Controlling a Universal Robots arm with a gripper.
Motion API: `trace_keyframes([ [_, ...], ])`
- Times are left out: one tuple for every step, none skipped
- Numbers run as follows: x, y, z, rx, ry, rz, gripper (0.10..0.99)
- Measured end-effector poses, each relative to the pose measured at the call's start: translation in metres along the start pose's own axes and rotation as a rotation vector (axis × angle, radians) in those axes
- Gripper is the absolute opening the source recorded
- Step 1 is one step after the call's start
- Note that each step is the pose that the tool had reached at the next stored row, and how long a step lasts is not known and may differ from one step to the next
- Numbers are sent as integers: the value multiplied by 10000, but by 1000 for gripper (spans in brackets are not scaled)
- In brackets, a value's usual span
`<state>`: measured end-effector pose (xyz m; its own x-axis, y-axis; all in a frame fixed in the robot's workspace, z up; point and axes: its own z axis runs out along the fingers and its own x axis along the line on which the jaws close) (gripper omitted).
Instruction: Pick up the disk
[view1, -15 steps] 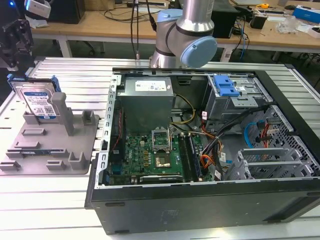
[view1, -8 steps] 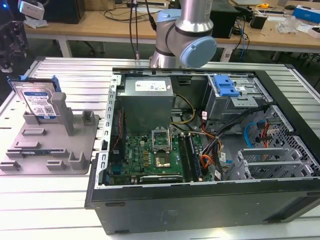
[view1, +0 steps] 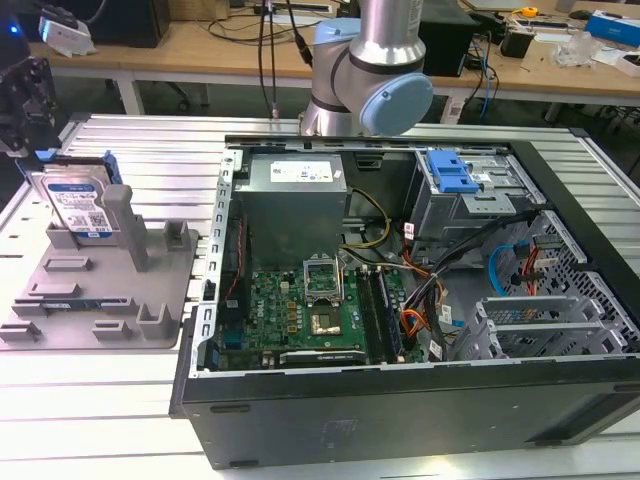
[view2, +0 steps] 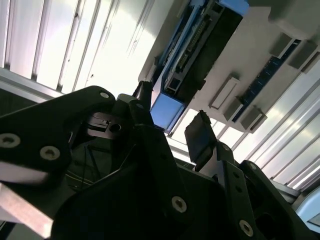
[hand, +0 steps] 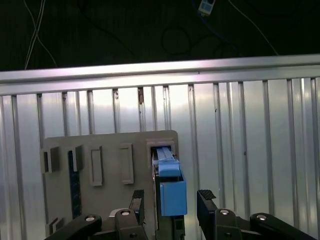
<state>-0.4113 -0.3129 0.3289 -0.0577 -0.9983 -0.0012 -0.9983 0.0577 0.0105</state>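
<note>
Disk (hand: 172, 197), silver-grey rectangular metal, blue-railed, stands edgewise in grey plastic fixture (hand: 110, 150). Spread fingers (hand: 207, 199) flank its end, not touching.

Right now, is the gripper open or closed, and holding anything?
Gripper: open, straddling the disk, holding nothing.

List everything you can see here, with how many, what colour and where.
disk: one, silver with blue rails, upright in the fixture.
fixture: one, grey, at the exterior view's left.
computer case: one, black, open, mid-table.
drive cage: one, blue-tabbed, inside the case.
table: one, slatted aluminium, under everything.
robot arm: one, silver and blue, behind the case.
jaws: two, black, open, one on each side of the disk's blue end.
</note>
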Motion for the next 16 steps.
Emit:
trace_keyframes([
  [0, 0, 18, -14, 0, -16, 541],
  [0, 0, 29, -21, 1, -26, 541],
  [0, 0, 48, -31, 2, -46, 541],
  [0, 0, 60, -37, 2, -59, 541],
  [0, 0, 71, -42, 2, -74, 541],
  [0, 0, 86, -46, 3, -94, 541],
  [0, 0, 97, -48, 3, -108, 541],
  [0, 0, 110, -50, 3, -126, 541],
  [0, 0, 119, -51, 4, -140, 541],
  [0, 0, 135, -51, 4, -167, 541],
  [0, 0, 143, -50, 4, -182, 541],
  [0, 0, 149, -51, 5, -195, 541],
  [1, 0, 158, -51, 5, -215, 541],
  [1, 0, 164, -51, 5, -230, 541],
  [1, 0, 176, -52, 6, -259, 541],
  [1, 0, 178, -53, 7, -280, 541],
])
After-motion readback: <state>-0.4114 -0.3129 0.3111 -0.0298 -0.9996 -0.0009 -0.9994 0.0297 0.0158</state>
